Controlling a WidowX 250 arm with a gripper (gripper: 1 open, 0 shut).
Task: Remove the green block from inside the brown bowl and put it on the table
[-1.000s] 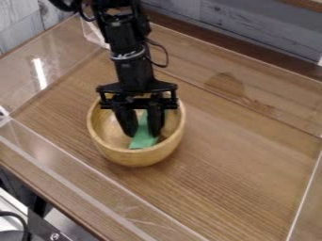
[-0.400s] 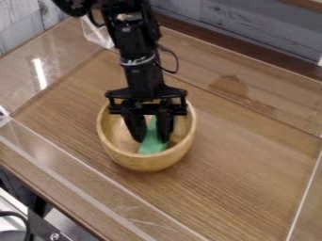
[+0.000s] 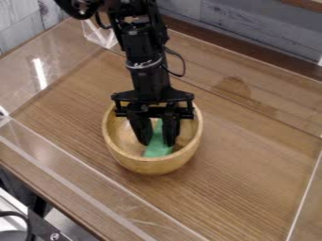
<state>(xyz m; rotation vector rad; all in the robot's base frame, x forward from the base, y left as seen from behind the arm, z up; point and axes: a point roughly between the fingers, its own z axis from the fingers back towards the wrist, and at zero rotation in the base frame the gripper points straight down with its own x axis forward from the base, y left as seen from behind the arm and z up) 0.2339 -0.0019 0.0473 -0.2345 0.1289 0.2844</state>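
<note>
- Camera view: the round tan-brown wooden bowl (image 3: 153,144) sat near the middle of the glossy wood-grain table (image 3: 251,141).
- The black gripper (image 3: 156,139) reached down into it, fingers closed on the small bright green block (image 3: 157,149), which lay low inside.
- The grasp looked made; next called for a straight lift clear of the rim.
</note>
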